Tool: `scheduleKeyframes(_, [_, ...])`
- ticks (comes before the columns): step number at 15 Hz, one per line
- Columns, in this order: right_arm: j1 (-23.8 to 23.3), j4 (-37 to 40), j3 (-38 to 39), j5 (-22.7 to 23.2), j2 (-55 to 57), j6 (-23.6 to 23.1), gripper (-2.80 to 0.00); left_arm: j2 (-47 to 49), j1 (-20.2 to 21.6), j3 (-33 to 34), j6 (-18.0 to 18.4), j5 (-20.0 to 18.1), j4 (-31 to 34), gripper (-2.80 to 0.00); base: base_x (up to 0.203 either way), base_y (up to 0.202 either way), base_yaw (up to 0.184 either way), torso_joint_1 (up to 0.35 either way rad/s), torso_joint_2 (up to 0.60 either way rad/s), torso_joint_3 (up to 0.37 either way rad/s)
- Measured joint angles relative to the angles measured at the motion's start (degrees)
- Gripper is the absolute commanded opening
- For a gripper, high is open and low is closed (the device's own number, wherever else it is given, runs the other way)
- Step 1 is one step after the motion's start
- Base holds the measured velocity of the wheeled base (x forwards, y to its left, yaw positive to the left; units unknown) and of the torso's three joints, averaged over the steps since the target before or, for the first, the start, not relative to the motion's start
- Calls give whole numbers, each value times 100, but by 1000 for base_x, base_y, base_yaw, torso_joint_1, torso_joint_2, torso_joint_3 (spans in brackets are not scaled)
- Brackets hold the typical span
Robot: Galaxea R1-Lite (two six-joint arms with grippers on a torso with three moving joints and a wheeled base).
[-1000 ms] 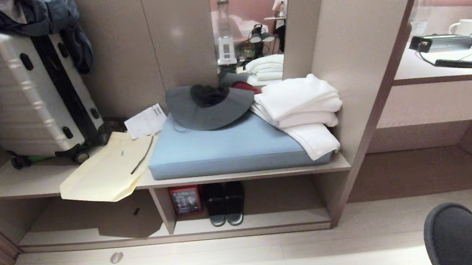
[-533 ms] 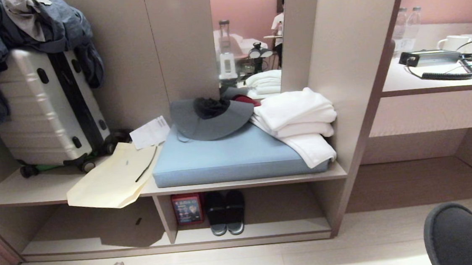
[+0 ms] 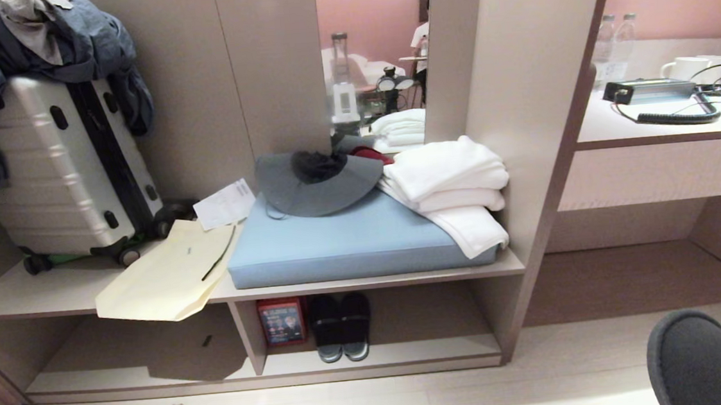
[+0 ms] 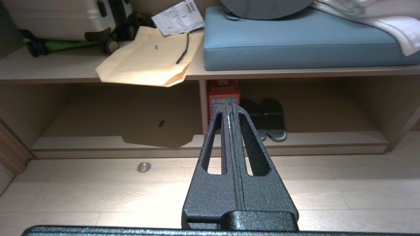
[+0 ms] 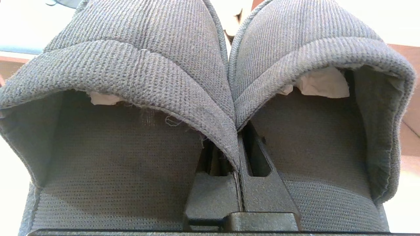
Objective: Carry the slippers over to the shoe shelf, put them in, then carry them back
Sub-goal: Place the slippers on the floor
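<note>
The slippers [image 3: 701, 356] are a dark grey fabric pair at the lower right corner of the head view, held above the floor. In the right wrist view they [image 5: 137, 65] lie side by side with my right gripper [image 5: 239, 164] shut on their touching inner edges; its tips are hidden under the fabric. The shoe shelf [image 3: 423, 349] is the low pale cubby under the blue cushion, ahead and to the left of the slippers. My left gripper [image 4: 228, 106] is shut and empty, pointing mostly down in front of the unit.
Another dark pair [image 3: 341, 326] and a red box [image 3: 282, 321] stand at the left of that cubby. Above lie a blue cushion [image 3: 350, 235], white towels [image 3: 449, 182], a grey hat [image 3: 320, 177], a cream bag [image 3: 160, 270] and a suitcase [image 3: 62, 168]. A desk counter [image 3: 669, 123] is at right.
The whole scene has slid down and a little left in the head view, so the camera has moved. The slippers keep their place in the lower right corner.
</note>
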Motion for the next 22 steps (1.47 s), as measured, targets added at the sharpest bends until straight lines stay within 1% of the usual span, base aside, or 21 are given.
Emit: scheduleKeyframes(22, [1, 1, 2, -2, 0, 9, -280, 0, 2, 0, 4, -1, 0, -280, 0, -196, 3, 2, 3, 2])
